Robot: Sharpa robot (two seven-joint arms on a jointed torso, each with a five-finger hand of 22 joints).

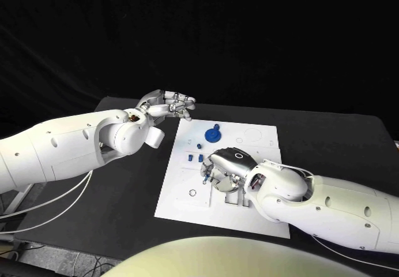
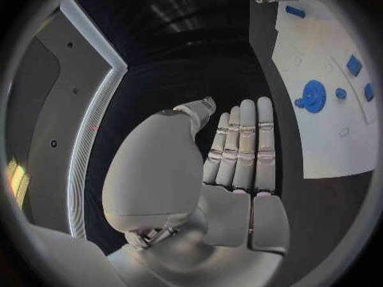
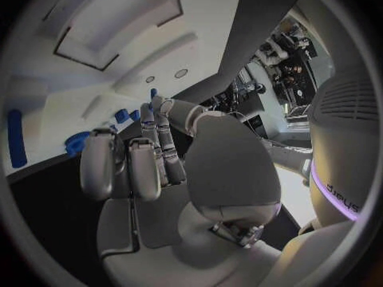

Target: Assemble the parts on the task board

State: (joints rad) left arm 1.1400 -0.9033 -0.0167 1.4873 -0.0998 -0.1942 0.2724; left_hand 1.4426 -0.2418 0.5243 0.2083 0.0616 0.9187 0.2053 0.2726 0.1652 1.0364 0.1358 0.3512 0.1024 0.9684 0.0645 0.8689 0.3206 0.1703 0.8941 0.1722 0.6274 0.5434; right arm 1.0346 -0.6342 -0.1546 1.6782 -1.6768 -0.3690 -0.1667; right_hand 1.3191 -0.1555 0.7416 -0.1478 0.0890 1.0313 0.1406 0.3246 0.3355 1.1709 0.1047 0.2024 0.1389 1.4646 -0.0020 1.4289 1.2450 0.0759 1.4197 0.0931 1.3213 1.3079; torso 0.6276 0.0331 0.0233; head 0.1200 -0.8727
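Observation:
The white task board (image 1: 249, 199) lies mid-table. A round blue part (image 1: 214, 135) sits on its far half, with small blue parts (image 1: 195, 156) just nearer. My right hand (image 1: 226, 167) hangs over the board's middle, fingers pointing down at it. In the right wrist view its thumb and a finger meet on a small blue part (image 3: 153, 93). My left hand (image 1: 169, 105) hovers off the board's far left corner. Its fingers (image 2: 243, 143) are partly curled and hold nothing. A blue bar (image 2: 295, 11) lies on the board.
The black table (image 1: 332, 144) stretches to the right of the board and along its left side (image 1: 141, 173). White cables (image 1: 50, 202) hang under my left arm at the table's left edge.

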